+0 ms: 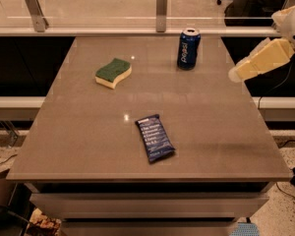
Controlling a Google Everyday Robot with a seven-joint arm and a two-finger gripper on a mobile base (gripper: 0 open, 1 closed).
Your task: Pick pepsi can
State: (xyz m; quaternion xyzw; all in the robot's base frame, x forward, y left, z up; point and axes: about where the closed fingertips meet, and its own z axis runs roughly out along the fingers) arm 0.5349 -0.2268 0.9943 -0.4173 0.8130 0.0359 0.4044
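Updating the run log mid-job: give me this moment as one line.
phase: pre-grasp | can: upright, far side of table, untouched | gripper: at table's right edge, right of can, apart | sponge, bar: on table

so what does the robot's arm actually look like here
The arm is a blocky, pale cream-yellow link with smooth shells, joined to a rounded white housing at the picture's right edge. It tapers to the end effector, a rounded whitish tip beside the right edge of the grey table, right of the dark blue cylindrical pepsi can. No markings show on it.

Sponge (pixel 113 73), snack bar (pixel 155 138) on tbl (pixel 211 132)
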